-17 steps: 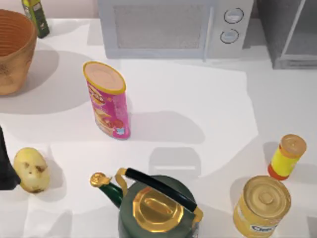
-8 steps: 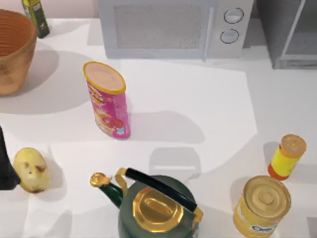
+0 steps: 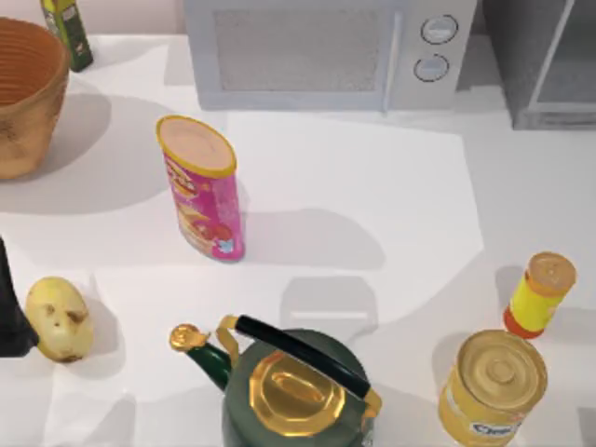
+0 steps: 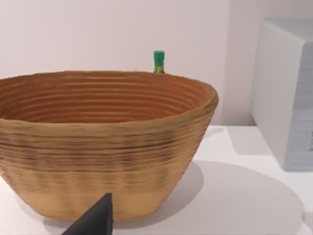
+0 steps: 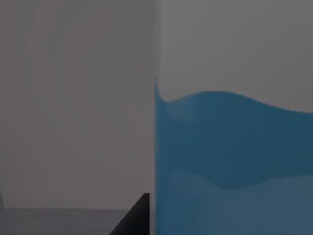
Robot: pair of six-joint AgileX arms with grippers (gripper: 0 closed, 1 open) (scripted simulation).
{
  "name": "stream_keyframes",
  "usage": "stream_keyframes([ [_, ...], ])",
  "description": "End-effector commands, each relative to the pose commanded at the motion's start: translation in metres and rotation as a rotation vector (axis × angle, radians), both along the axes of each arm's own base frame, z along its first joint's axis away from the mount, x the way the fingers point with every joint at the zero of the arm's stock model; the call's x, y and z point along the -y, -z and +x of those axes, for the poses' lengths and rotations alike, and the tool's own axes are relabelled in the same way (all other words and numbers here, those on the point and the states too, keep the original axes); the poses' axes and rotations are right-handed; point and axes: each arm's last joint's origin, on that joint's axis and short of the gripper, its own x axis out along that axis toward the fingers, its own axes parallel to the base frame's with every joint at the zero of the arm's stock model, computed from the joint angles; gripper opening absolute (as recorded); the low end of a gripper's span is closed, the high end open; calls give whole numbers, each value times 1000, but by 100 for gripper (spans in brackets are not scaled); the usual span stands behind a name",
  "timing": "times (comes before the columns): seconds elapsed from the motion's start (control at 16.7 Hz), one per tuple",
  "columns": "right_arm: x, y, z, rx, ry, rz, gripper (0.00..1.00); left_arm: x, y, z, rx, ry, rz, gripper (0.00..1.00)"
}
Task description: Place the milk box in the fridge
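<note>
The milk box (image 5: pixel 230 161) sits right up against the right wrist camera, white top above a blue body, with a dark fingertip (image 5: pixel 134 218) of the right claw beside it; I cannot tell that claw's grip. The fridge (image 3: pixel 545 60) stands at the bench's (image 3: pixel 372 186) far right. The left arm (image 3: pixel 11 312) is at the left edge beside the potato (image 3: pixel 58 318), facing the basket (image 4: pixel 102 142); its claw's state is also unclear.

glossy metal kettle (image 3: pixel 296 391), woven ribbed basket (image 4: pixel 102 142), matt white table (image 3: pixel 372 205).
</note>
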Motion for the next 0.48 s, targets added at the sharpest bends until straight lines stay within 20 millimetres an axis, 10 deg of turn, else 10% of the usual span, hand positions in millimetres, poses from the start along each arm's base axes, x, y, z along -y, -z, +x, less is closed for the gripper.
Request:
stream_keyframes([
  [0.12,0,0,0,0,0,0,98,0,0,0,0,0,0,100],
  [0.48,0,0,0,0,0,0,100,0,0,0,0,0,0,100],
])
